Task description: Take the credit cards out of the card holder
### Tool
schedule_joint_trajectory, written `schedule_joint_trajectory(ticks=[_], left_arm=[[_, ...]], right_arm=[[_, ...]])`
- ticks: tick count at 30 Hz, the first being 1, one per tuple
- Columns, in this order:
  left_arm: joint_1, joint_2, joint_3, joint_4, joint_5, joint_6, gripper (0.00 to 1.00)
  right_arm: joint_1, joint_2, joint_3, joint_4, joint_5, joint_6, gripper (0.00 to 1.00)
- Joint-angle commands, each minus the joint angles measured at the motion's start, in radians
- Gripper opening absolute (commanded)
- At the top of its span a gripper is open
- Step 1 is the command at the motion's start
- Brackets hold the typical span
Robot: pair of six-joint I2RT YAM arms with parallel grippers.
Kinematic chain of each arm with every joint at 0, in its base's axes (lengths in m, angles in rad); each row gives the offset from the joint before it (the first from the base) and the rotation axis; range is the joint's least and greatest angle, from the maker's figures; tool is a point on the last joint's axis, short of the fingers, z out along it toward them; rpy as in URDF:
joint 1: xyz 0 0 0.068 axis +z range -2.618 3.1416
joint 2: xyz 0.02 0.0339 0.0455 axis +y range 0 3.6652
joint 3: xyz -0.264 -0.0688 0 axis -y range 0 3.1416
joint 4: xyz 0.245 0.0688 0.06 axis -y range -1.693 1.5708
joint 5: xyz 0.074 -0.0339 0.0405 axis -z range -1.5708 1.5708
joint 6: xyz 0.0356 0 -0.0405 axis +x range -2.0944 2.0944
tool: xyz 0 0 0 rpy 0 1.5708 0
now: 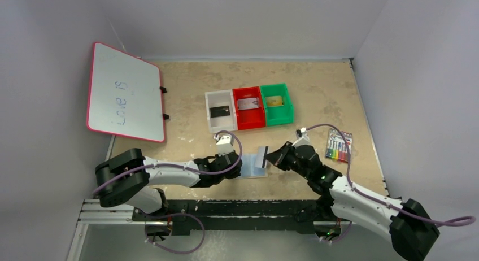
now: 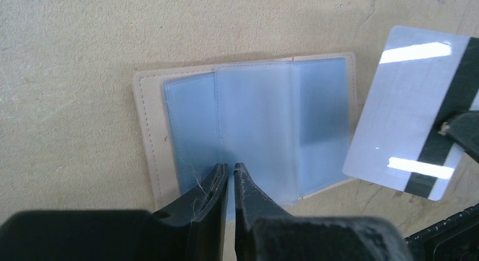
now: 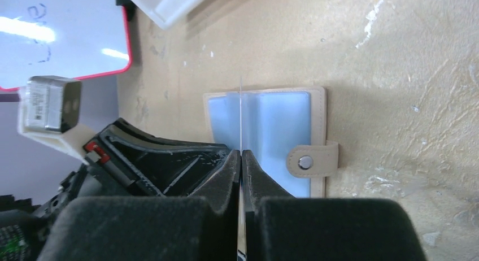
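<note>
- Top view: the card holder (image 1: 252, 170) lay open on the table (image 1: 316, 86) between the arms, with the left gripper (image 1: 236, 162) at its left edge. The right gripper (image 1: 269, 157) held a striped card (image 1: 261, 157) just above the holder's right side. A black card (image 1: 219, 111) lay in the white bin (image 1: 209, 111), a silvery card (image 1: 247, 103) in the red bin (image 1: 250, 120), and a gold card (image 1: 275, 101) in the green bin (image 1: 278, 116).
- Left wrist: the left jaws were pinched almost together on the near edge of the holder's clear middle leaf, apparently pinning it down. The pale striped card hung clear of the holder, gripped at its dark-stripe end.
- Right wrist: the right jaws were clenched on the card, which showed edge-on as a thin line over the holder.
- Handling, as a judgement: the card looked light, stiff and slick, best pinched across its flat faces near a short end. The holder looked soft and floppy, likely to slide unless held.
</note>
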Motion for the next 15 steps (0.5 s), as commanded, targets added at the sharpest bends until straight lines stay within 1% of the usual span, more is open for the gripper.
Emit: schedule_joint_trajectory(ticks=[1, 3, 6, 8, 11, 15], left_arm=[[-0.004, -0.021, 0.03, -0.029, -0.022, 0.026, 0.12], [-0.007, -0.038, 0.029, -0.031, -0.028, 0.024, 0.17], [-0.007, -0.091, 0.018, -0.026, -0.048, 0.02, 0.26], [-0.007, -0.119, 0.018, -0.029, -0.053, 0.024, 0.31], [-0.007, -0.141, 0.036, -0.062, -0.06, 0.036, 0.34], [-0.006, -0.161, 0.055, -0.096, -0.088, 0.041, 0.35]], right_arm=[[-0.005, -0.077, 0.027, -0.059, 0.043, -0.074, 0.0], [-0.005, -0.106, 0.056, -0.11, 0.07, -0.133, 0.0], [-0.005, -0.142, 0.132, -0.232, 0.161, -0.197, 0.0], [-0.005, -0.156, 0.162, -0.235, 0.172, -0.248, 0.0], [-0.005, -0.159, 0.184, -0.217, 0.165, -0.275, 0.0], [-0.005, -0.152, 0.198, -0.176, 0.131, -0.311, 0.0]])
